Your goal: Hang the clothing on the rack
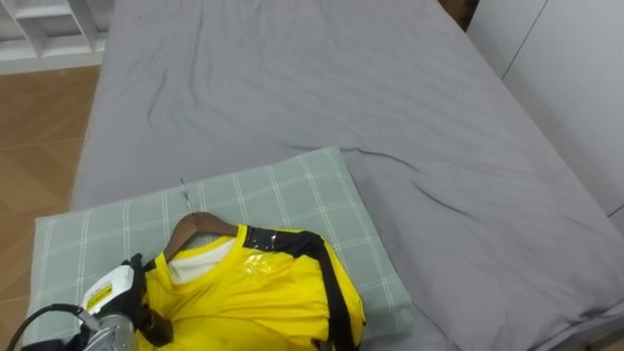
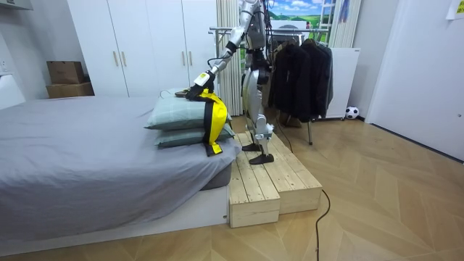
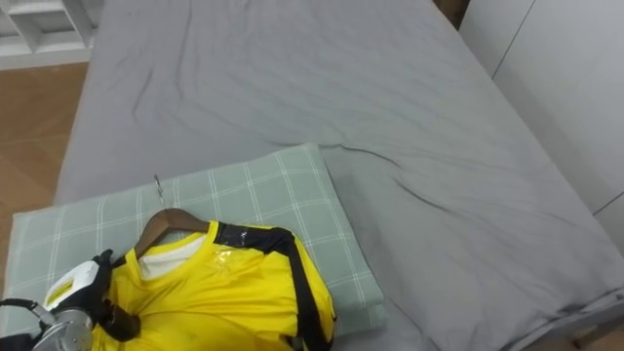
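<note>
One yellow shirt [image 1: 258, 297], on its wooden hanger [image 1: 190, 230], lies on the checked pillow [image 1: 292, 185] at six o'clock. My left hand [image 1: 109, 310] sits on it at seven o'clock; I cannot tell its grip. Pickup step, I judge: next, a firm hold on the hanger.

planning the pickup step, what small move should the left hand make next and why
Probably a small move further in, to make sure of a firm hold before any lift, as I cannot tell its grip: the left hand sits at the shoulder of the yellow black-trimmed shirt, which lies on its brown wooden hanger on the green checked pillow, not yet raised.
</note>
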